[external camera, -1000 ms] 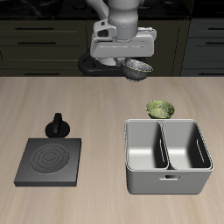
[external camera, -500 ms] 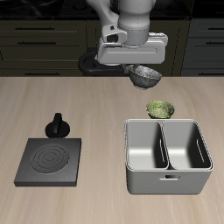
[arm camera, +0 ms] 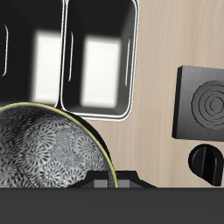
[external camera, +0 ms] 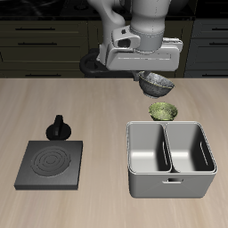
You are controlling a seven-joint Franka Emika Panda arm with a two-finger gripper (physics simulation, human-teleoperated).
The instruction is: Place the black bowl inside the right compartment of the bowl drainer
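Note:
The black bowl (external camera: 158,85) hangs tilted in the air, dark outside with a pale speckled inside (arm camera: 44,150). My gripper (external camera: 145,75) is shut on its rim, and in the wrist view its fingers (arm camera: 105,181) clamp the bowl's edge. The bowl drainer (external camera: 169,188), a grey bin with a central divider, stands on the table nearer the front edge, below and ahead of the bowl. Both of its compartments are empty in the wrist view, where its rim (arm camera: 133,61) shows beyond the bowl.
A green-yellow patterned bowl (external camera: 162,110) sits just behind the drainer, under the held bowl. A flat black stove plate (external camera: 51,165) (arm camera: 203,103) lies across the table, with a small black knobbed object (external camera: 59,127) (arm camera: 208,164) behind it.
My gripper has carried the black bowl sideways toward the drainer's side of the table and slightly lower. Nothing on the table has moved.

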